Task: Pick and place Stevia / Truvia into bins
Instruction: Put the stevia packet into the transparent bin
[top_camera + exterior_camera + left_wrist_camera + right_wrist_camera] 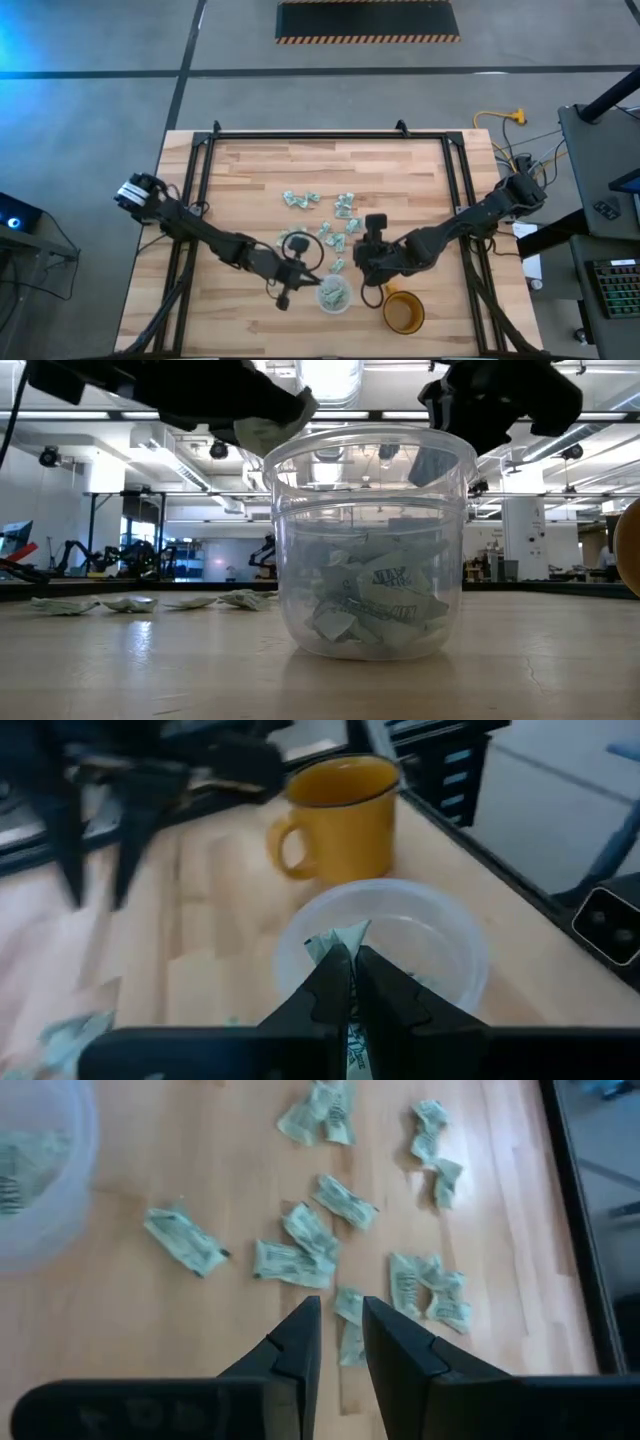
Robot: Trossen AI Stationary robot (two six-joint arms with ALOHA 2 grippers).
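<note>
The clear plastic cup (pixel 333 295) stands near the table's near edge with several pale green sachets (pixel 375 605) inside. More sachets (pixel 322 215) lie loose on the wood beyond it. My left gripper (pixel 349 960) hovers at the cup's left rim (pixel 300 945), shut on one sachet. In the low view it shows above the cup's left side (pixel 270 420). My right gripper (pixel 340 1315) is open by a narrow gap and hangs above the loose sachets (pixel 300 1250) right of the cup. One sachet (pixel 348 1342) lies on the table below the gap. My left gripper pinches one pale green sachet (pixel 338 937) between its two fingertips, and a crumpled end sticks out past them. The sachet is lifted clear of the table and sits over the cup's rim. The fingers slant down toward the cup from the table's left.
An amber mug (pixel 403 312) with a handle stands just right of the cup, close to the near edge. A black frame (pixel 330 137) runs along the table's far side and both flanks. Bare wood lies left of the cup.
</note>
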